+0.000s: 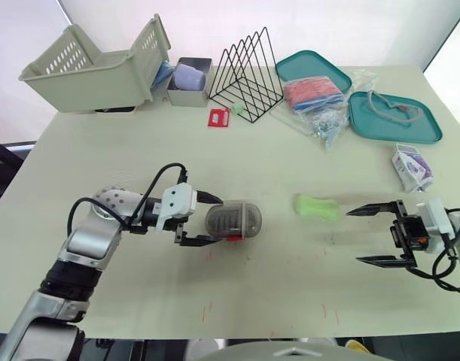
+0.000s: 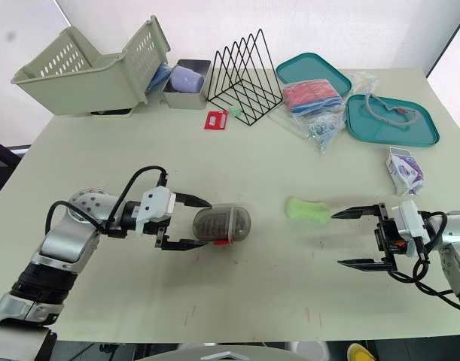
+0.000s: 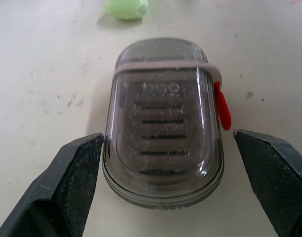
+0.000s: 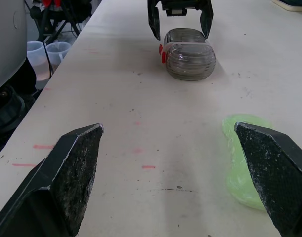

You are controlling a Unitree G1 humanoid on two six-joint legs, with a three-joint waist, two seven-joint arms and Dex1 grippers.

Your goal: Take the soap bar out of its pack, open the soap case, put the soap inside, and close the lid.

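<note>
**Case shut, soap bare outside it**

Left gripper: jaws wide, straddling the closed smoky soap case, not clamped. Red tab faces one finger. Embossed lid lettering unreadable. Right gripper: jaws wide, empty. Green soap bar lies unwrapped just beyond one fingertip.

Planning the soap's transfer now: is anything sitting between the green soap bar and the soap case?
Nothing visible. Only bare table lies between the soap bar and the soap case. The case is shut, though, with the left gripper holding its jaws open on either side of it.
</note>
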